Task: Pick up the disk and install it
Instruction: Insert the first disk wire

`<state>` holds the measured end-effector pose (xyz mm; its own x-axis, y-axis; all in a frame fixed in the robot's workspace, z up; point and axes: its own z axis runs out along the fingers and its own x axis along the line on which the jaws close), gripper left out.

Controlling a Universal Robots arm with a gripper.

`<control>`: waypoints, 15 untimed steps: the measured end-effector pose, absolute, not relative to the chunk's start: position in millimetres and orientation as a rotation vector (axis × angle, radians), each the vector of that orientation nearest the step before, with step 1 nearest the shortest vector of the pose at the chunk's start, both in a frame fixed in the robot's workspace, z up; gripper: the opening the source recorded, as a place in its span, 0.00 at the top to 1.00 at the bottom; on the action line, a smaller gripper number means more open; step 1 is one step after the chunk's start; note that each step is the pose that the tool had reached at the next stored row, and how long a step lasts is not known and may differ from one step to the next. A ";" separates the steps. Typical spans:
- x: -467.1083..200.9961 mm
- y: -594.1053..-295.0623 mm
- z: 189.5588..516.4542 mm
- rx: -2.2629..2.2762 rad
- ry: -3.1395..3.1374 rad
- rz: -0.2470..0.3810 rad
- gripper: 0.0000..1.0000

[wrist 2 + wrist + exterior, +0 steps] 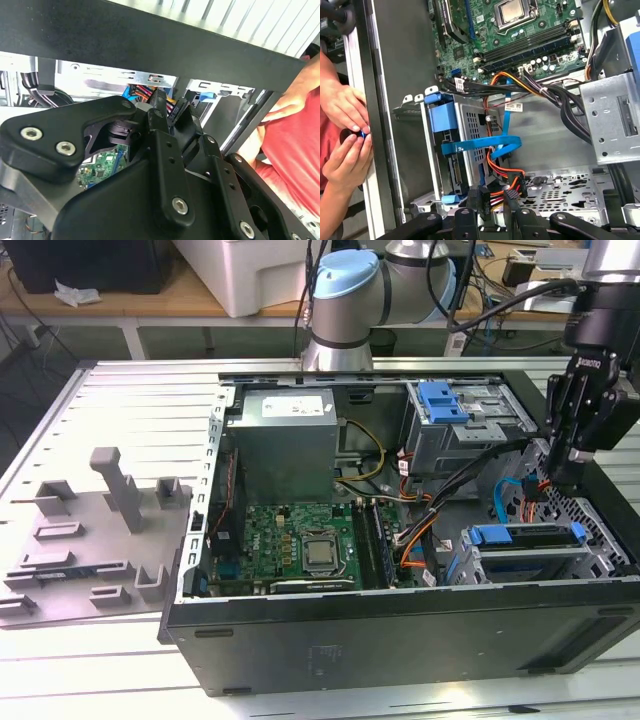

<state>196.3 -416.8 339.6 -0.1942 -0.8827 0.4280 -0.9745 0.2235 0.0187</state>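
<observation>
Computer case (400, 645) lies open on slatted table (90, 665), grey tray (95, 540) beside it on exterior view's left. Disk (525, 536) sits edge-on in metal bay at case's near corner on exterior view's right, blue rail showing; seen too in first wrist view (442, 117). Gripper (560, 472) hangs just above and beside disk, not touching. In both wrist views its fingers (474, 200) stand apart, nothing between them, orange and red cables (500, 175) just beyond. Person's hands (345, 130) outside case wall pinch something small and blue.
</observation>
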 end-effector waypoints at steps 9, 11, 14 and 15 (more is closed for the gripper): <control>197.0 -416.5 339.2 1.687 -2.180 0.360 0.66; 197.3 -415.4 339.2 1.684 -2.176 0.365 0.66; 198.1 -412.1 338.9 1.666 -2.156 0.396 0.66; 198.2 -411.4 338.8 1.665 -2.155 0.398 0.66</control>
<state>198.2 -411.4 338.8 -0.2204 -0.8572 0.4654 -0.9669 0.2549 0.0116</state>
